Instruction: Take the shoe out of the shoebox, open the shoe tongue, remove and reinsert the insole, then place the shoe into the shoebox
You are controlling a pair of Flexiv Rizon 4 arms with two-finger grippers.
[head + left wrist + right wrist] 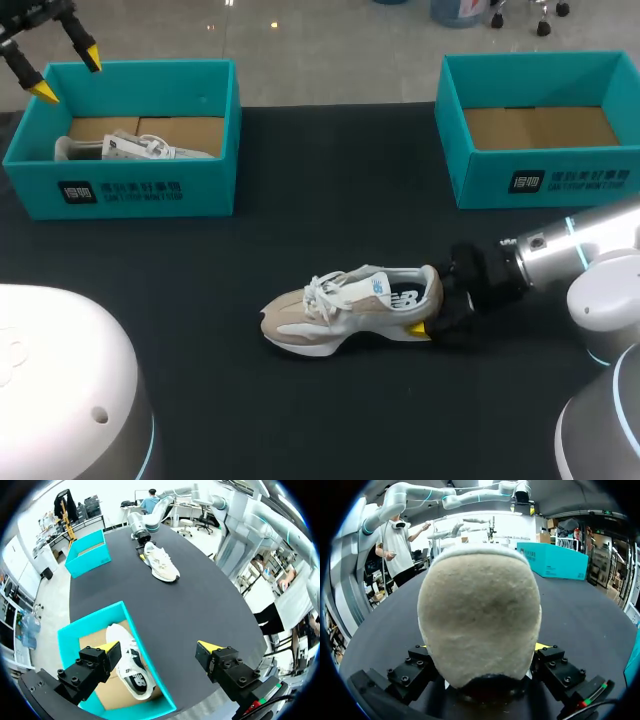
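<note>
Right gripper [432, 308] clamps the beige sneaker [340, 305] at its 3 o'clock heel, while left gripper [68, 75] hangs jaws-apart over the 10 o'clock shoebox [130, 190].

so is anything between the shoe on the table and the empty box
Nothing visible: only bare table lies between the shoe and the empty box. The right gripper sits at the shoe's heel, off that line.
</note>
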